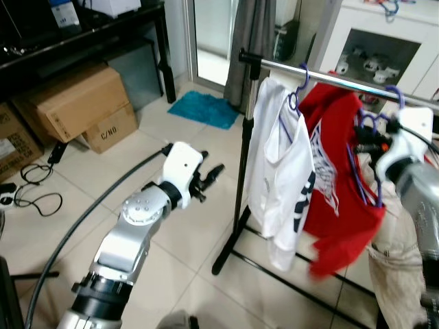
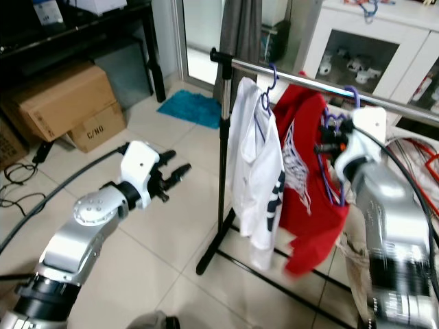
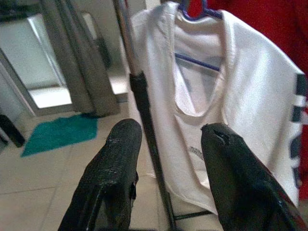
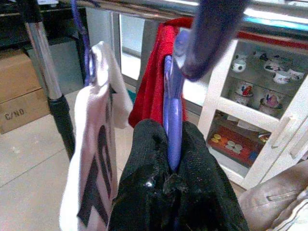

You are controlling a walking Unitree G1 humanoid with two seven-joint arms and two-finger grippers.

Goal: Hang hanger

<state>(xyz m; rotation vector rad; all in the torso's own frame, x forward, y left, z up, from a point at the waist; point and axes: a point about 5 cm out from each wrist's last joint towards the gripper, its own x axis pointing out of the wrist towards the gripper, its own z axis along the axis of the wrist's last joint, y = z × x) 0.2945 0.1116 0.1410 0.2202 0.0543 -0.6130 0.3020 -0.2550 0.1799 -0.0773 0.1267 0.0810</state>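
A chrome clothes rail (image 1: 329, 78) crosses the upper right on a black upright pole (image 1: 241, 157). A white shirt (image 1: 274, 178) hangs from it on a purple hanger (image 1: 296, 89). Beside it hangs a red shirt (image 1: 336, 205) on a second purple hanger (image 4: 172, 110), whose hook (image 1: 394, 92) curls up at the rail. My right gripper (image 1: 367, 140) is shut on this hanger just under the rail, its black fingers (image 4: 144, 163) pinching the purple wire. My left gripper (image 1: 209, 175) is open and holds nothing, left of the pole at mid height, and faces the white shirt (image 3: 231, 96).
Cardboard boxes (image 1: 75, 103) and a dark shelf stand at the left, with cables (image 1: 34, 192) on the tile floor. A teal mat (image 1: 204, 110) lies by the grey curtain (image 1: 254, 34). The rack's black base (image 1: 233, 250) spreads over the floor. A white cabinet (image 1: 384, 48) stands behind the rail.
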